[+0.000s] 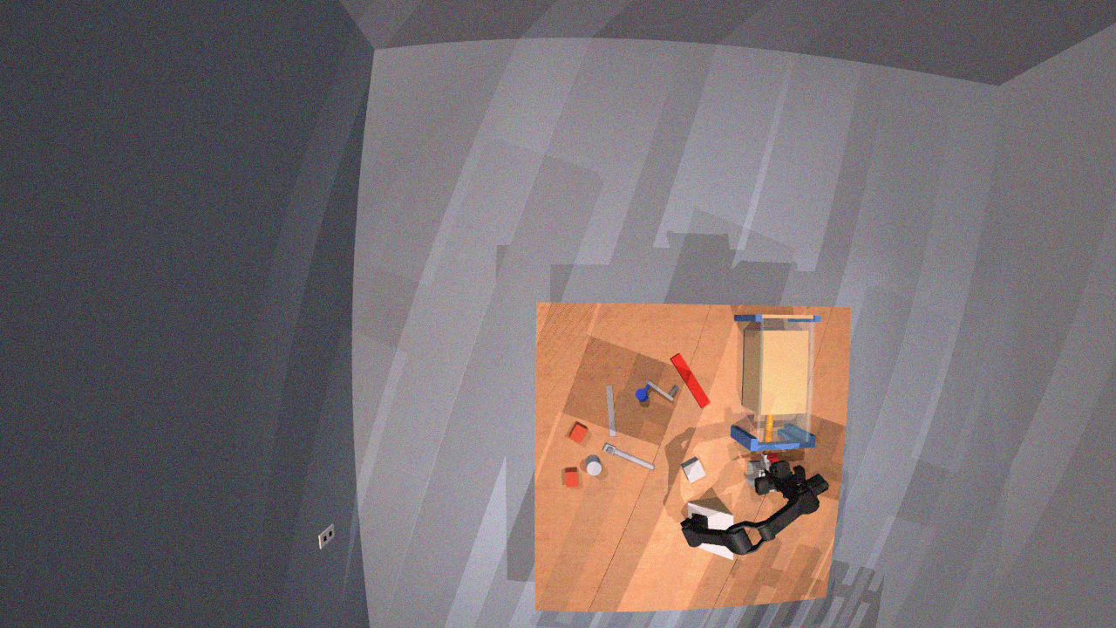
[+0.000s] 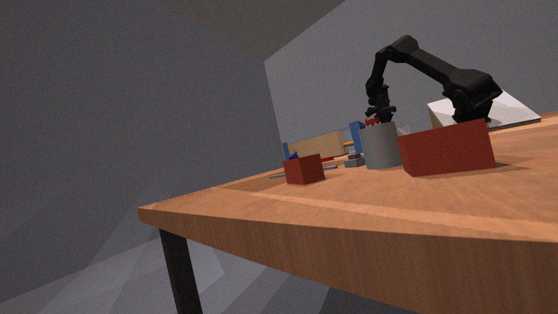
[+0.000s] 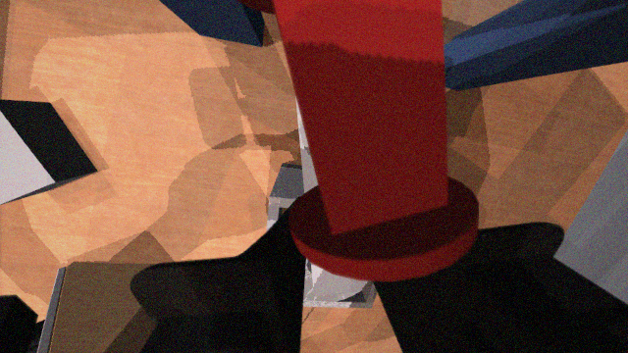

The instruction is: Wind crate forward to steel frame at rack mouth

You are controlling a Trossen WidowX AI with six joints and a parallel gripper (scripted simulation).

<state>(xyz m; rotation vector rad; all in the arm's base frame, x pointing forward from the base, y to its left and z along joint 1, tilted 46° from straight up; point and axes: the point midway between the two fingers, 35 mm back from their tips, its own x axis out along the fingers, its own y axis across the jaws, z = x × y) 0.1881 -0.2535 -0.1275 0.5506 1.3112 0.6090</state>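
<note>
red grip (image 3: 368, 127) with a round flange between the black jaws.

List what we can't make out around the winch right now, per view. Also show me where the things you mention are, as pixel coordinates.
- Key in the winch hole: wrist view, hidden behind the red handle (image 1: 772, 458) (image 2: 372, 121) (image 3: 373, 127).
- Winch body: exterior view, mostly hidden by the grey cylinder (image 1: 594, 466) (image 2: 380, 145).
- Crate (image 1: 785, 372) (image 2: 318, 145): wrist view, out of frame.
- Strap's winch end: top view, too small.

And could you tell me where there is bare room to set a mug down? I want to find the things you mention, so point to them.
There seems to be room between the red bar (image 1: 690, 380) and the blue-ended rack (image 1: 786, 442), and also below the grey cylinder (image 1: 594, 466). It is crowded around the tool (image 1: 768, 467) (image 3: 383, 235), close against the rack's mouth.
</note>
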